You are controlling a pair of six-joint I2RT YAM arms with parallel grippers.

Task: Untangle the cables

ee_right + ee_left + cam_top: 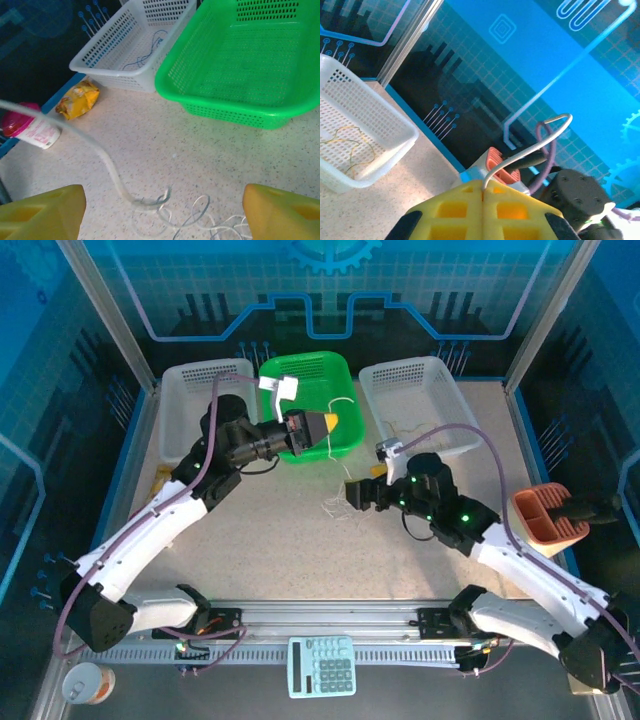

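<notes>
Two grippers, opposite states. We saw left gripper point(482, 192) pressed together above green basket point(320, 375), pinching whitish cable point(530, 145) that arched up from its tips. Right gripper point(162, 210) spread wide, well above counter point(150, 135), straddling loose tangle of cables point(197, 212). We noted yellowish cable point(345, 128) lying in white basket point(380, 160).

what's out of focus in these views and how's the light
Left wrist: shut yellow jaws at the bottom are soft, too near the lens, but the white cable they pinch and the white basket look sharp; right wrist: open jaws blur in both bottom corners, green basket crisp; top external: even light, blue cast, no hard shadows.
</notes>
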